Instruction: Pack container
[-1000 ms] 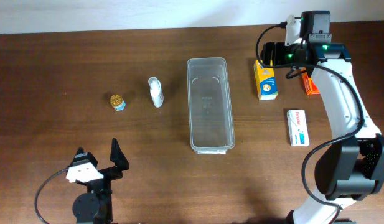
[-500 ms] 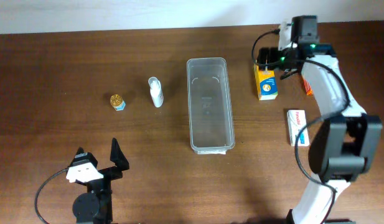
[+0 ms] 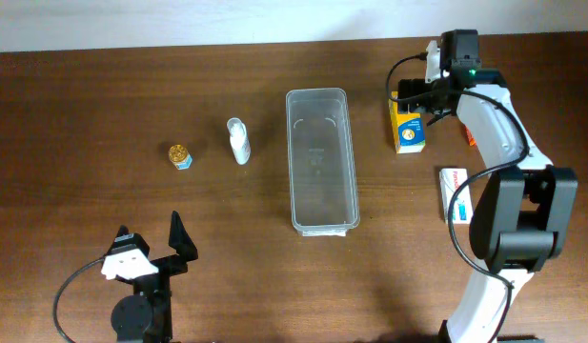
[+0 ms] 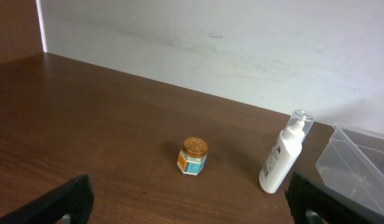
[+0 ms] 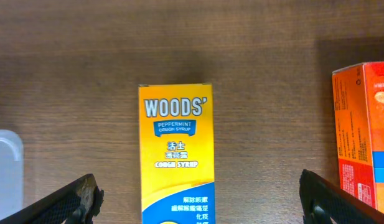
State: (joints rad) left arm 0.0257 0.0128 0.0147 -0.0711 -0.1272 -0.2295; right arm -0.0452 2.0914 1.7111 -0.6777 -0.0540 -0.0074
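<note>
The container point(image 3: 321, 160), a long clear plastic tub, lies empty at mid table; its corner shows in the right wrist view point(image 5: 4, 168) and its end in the left wrist view point(image 4: 361, 163). My right gripper point(image 3: 419, 98) is open, hovering above the far end of a yellow cough syrup box point(image 3: 407, 126). In the right wrist view the box point(image 5: 177, 155) lies between the wide-apart fingers point(image 5: 70, 200), with nothing held. My left gripper point(image 3: 151, 240) is open and empty near the front left edge, and its fingers point(image 4: 64, 200) are spread wide.
An orange box point(image 5: 365, 134) lies right of the yellow one, mostly hidden under my right arm in the overhead view point(image 3: 471, 139). A white box point(image 3: 455, 195) lies nearer the front right. A white pump bottle point(image 3: 238, 141) and a small gold-lidded jar point(image 3: 180, 155) stand left of the container.
My right wrist has lowered and the arm has swung round, while the gripper stays over the yellow box. The left arm and all objects have not moved.
</note>
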